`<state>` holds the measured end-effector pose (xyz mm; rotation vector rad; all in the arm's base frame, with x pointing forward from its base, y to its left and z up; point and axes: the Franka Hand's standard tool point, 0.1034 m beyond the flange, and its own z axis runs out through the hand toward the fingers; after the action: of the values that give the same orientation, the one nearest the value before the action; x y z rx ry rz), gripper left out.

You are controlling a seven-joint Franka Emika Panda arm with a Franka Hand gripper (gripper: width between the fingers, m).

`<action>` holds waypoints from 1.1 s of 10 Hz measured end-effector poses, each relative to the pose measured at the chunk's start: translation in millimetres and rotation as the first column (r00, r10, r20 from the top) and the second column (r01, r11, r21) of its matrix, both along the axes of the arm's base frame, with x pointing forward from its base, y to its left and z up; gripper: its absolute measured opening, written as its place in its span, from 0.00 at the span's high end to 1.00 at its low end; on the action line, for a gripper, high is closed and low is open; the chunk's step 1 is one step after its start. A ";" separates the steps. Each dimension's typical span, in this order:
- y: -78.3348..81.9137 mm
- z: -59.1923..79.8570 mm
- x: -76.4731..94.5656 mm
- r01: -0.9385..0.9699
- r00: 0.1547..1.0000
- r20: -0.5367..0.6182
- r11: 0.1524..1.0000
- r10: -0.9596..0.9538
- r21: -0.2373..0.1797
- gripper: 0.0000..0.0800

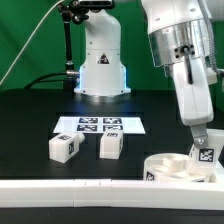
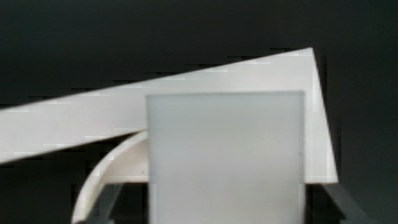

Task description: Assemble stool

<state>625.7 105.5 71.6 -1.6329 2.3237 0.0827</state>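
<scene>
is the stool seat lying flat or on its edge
Flat: the seat rests on the table with its round face up.

White leg (image 1: 206, 154), black table (image 1: 30, 120)

Single arm (image 1: 180, 45) hangs down from the top at exterior view's right, wrist near vertical, slightly tilted. Its gripper (image 1: 202, 141) points down, jaws partly closed, clamped on a leg (image 1: 207, 156).
</scene>
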 end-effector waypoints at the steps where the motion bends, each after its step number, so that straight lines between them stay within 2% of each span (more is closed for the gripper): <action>1: 2.7 0.0 -0.5 0.086 0.996 -0.021 0.996 -0.085 0.018 0.57; 8: -1.6 0.9 -0.7 0.382 0.923 -0.087 0.920 -0.375 0.089 0.57; 9: -1.9 2.8 -2.5 0.417 0.907 -0.101 0.904 -0.408 0.094 0.57; 11: 2.0 1.8 -8.0 0.425 0.904 -0.090 0.902 -0.418 0.077 0.57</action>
<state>617.7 107.5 73.5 -1.0654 2.6280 0.1559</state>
